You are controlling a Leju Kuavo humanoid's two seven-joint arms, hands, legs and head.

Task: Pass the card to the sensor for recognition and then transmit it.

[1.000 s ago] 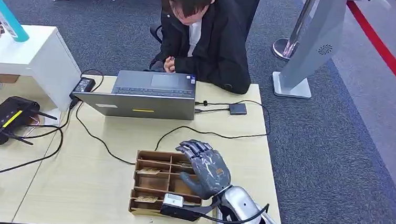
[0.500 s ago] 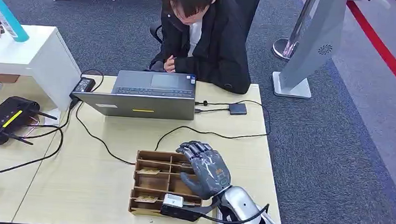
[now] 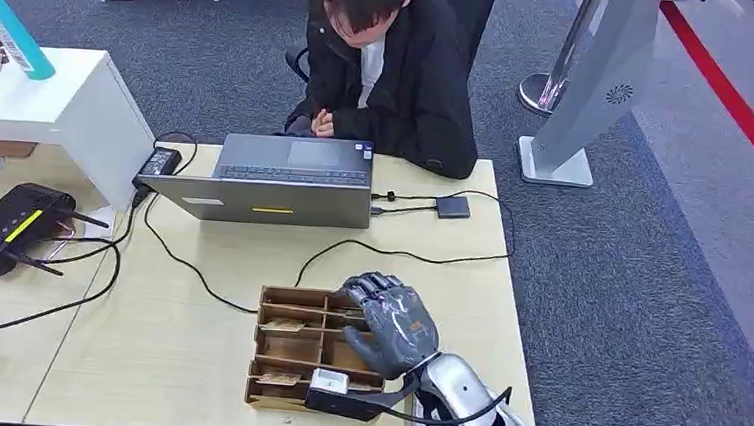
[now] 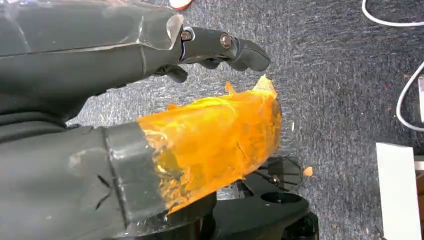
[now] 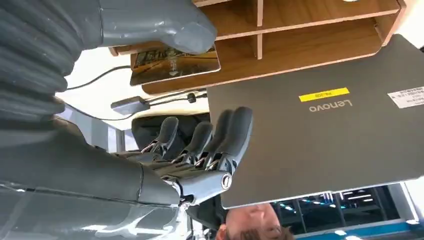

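Note:
My right hand (image 3: 395,323) hovers over the right side of a wooden card tray (image 3: 277,296) near the table's front edge, fingers slightly curled. In the right wrist view its thumb (image 5: 155,22) touches the top of a brown card (image 5: 175,65) lying in a tray compartment (image 5: 310,45), while the fingers (image 5: 210,140) stay spread away from it. More cards (image 3: 285,324) lie in other compartments. A black camera with a white top (image 3: 332,390), mounted on my right wrist, is over the tray's front edge. My left hand (image 4: 75,65) hangs above grey carpet, holding nothing, its thumb wrapped in orange tape (image 4: 215,135).
A grey laptop (image 3: 275,181) stands beyond the tray, with a seated person (image 3: 388,63) behind it. Black cables (image 3: 400,253) cross the table toward a small adapter (image 3: 453,206). A black router (image 3: 6,227) lies on the left desk. A grey stand (image 3: 587,97) is on the floor to the right.
My right hand's fingers have curled in a little and the hand has sunk slightly toward the tray. Nothing else has moved.

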